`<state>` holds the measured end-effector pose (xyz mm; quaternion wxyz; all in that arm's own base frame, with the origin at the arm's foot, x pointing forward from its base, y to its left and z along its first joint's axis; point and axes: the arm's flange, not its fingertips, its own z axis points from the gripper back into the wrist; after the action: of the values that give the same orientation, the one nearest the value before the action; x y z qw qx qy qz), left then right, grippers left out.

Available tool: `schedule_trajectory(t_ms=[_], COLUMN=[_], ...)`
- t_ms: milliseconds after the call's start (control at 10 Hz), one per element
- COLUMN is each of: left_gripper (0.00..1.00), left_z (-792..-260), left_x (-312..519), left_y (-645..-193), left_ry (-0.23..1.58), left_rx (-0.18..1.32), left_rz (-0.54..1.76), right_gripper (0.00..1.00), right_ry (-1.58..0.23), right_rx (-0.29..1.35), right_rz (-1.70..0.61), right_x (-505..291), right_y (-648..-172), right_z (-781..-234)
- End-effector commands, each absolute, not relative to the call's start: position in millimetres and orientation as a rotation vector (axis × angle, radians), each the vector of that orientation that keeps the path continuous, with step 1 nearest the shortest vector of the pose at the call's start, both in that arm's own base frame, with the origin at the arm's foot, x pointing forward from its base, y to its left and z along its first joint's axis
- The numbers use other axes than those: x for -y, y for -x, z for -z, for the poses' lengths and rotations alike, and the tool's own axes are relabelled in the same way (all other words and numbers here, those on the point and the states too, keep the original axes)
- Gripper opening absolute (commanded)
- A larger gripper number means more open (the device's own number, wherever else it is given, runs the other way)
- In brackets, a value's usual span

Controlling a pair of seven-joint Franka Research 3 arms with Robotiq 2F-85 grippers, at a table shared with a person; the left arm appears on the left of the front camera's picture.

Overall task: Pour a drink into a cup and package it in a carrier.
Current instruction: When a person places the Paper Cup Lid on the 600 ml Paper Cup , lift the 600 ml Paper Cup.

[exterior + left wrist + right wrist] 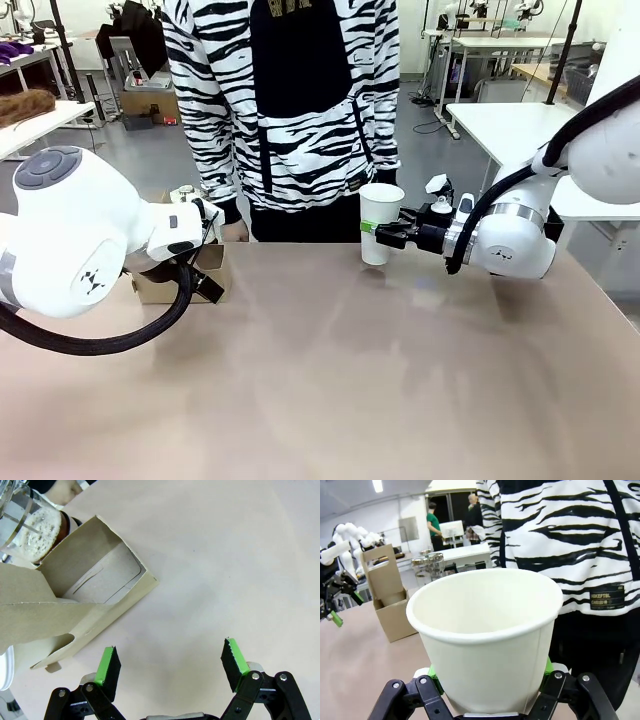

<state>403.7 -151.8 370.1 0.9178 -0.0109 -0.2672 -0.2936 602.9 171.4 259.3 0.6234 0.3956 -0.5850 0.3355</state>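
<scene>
My right gripper (385, 236) is shut on the white paper cup (380, 222), holding it upright above the table's far edge in front of the person. The cup (490, 630) is empty inside, with green pads (436, 676) pressed on both sides of its middle. The brown cardboard carrier (165, 285) stands at the far left, partly behind my left arm. My left gripper (171, 665) hangs open over bare table beside the carrier (95, 587). The dark, foamy drink (42, 527) sits in a clear glass jug (433, 564) just beyond the carrier (387, 592).
A person in a black-and-white striped top (285, 100) stands at the far side, one hand (235, 232) close to the carrier. The tan table (350, 380) is bare across the middle and front. My left arm's gripper (335, 602) shows in front of the carrier.
</scene>
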Motion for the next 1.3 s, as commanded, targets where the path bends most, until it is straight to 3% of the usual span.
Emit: schedule_trajectory(t_ms=[0, 1200], left_gripper=[1.00, 1.00], left_z=[-370.5, -370.5], left_x=[151.6, 151.6], left_y=[-403.4, -403.4], left_ry=[0.025, 0.025], left_rx=[0.550, 0.550], left_rz=[0.604, 0.604], right_gripper=[0.80, 0.80], right_ry=[-0.908, -0.908], right_rx=[1.353, 1.353], right_rz=[-0.768, -0.768], right_x=[-170.8, -170.8], right_y=[-600.9, -600.9], right_z=[-263.6, -263.6])
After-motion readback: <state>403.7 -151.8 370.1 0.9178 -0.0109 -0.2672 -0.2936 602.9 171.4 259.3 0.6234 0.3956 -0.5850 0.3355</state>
